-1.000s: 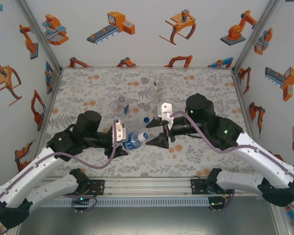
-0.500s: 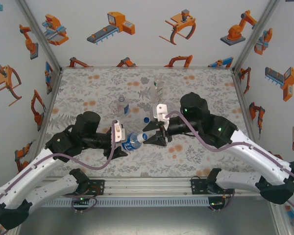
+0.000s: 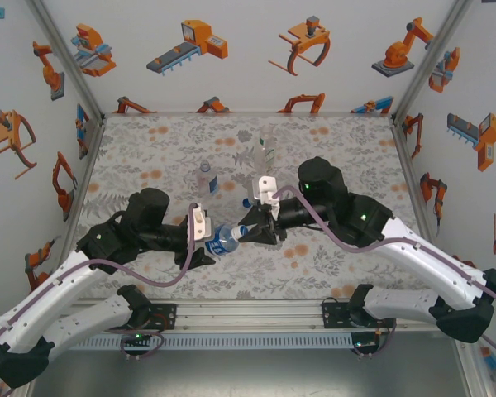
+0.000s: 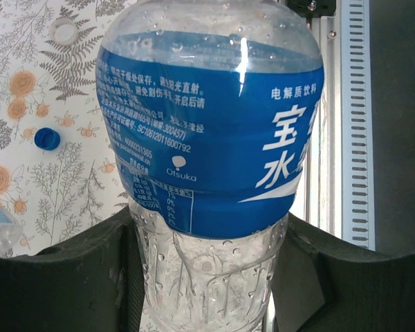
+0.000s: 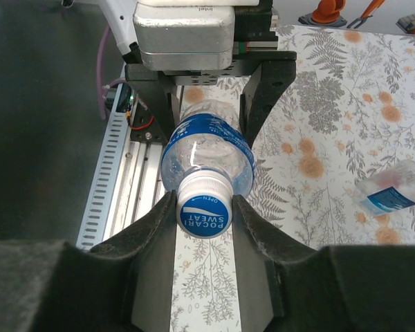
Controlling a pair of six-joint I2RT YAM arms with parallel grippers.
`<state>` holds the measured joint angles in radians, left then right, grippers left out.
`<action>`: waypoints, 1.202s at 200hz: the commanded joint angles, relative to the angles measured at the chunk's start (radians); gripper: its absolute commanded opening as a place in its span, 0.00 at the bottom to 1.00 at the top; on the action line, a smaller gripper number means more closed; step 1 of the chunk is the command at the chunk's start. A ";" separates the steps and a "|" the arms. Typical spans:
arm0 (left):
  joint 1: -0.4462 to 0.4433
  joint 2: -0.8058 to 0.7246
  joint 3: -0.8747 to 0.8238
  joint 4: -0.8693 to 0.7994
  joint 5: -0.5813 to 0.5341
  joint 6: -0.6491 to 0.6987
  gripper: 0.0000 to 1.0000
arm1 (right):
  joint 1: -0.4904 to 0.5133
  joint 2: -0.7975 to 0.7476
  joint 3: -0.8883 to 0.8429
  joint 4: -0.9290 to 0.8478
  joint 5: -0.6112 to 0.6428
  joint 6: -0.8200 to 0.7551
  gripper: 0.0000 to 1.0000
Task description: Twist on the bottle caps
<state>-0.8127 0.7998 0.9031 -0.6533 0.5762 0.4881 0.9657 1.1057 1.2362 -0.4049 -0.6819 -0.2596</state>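
A squat clear bottle (image 4: 207, 138) with a blue label lies level above the table, its base pinched in my left gripper (image 4: 207, 277), which is shut on it. A white cap with a blue top (image 5: 205, 207) sits on that bottle's mouth (image 5: 207, 149). My right gripper (image 5: 205, 209) is shut on this cap, one finger touching each side. From above, the two grippers meet nose to nose around the bottle (image 3: 225, 239). A loose blue cap (image 4: 47, 139) and a white cap (image 4: 63, 30) lie on the table.
A slim blue-labelled bottle (image 3: 205, 178) and a taller clear bottle (image 3: 267, 153) stand further back on the floral table (image 3: 339, 141). The blue cap (image 3: 246, 202) lies just behind my right gripper. The metal rail (image 3: 248, 313) runs along the near edge.
My right gripper has moved left up to the bottle's mouth, and its fingers have closed onto the cap. The left gripper and bottle have stayed in place.
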 commanded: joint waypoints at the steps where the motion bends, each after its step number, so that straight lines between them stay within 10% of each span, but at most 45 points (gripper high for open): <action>1: -0.003 -0.005 0.025 0.009 0.028 0.002 0.00 | 0.008 -0.008 -0.016 0.028 -0.003 0.020 0.28; 51: -0.003 -0.010 0.003 0.076 -0.010 -0.029 0.00 | 0.007 -0.018 -0.049 0.107 0.137 0.415 0.00; 133: -0.003 0.063 -0.037 0.213 -0.045 -0.048 0.00 | 0.007 -0.061 -0.168 -0.007 0.623 1.638 0.00; 195: -0.003 0.101 -0.027 0.211 -0.044 -0.024 0.00 | 0.006 -0.012 -0.055 -0.102 0.627 1.471 0.01; 216: -0.004 0.097 -0.025 0.198 -0.044 -0.018 0.00 | 0.002 -0.039 -0.029 -0.083 0.626 1.270 0.40; 240: -0.004 0.083 -0.029 0.187 -0.041 -0.017 0.00 | -0.007 -0.074 -0.021 -0.035 0.553 0.962 0.52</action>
<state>-0.8112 0.9058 0.8597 -0.5014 0.4820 0.4419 0.9649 1.0782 1.1721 -0.4885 -0.0898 1.0489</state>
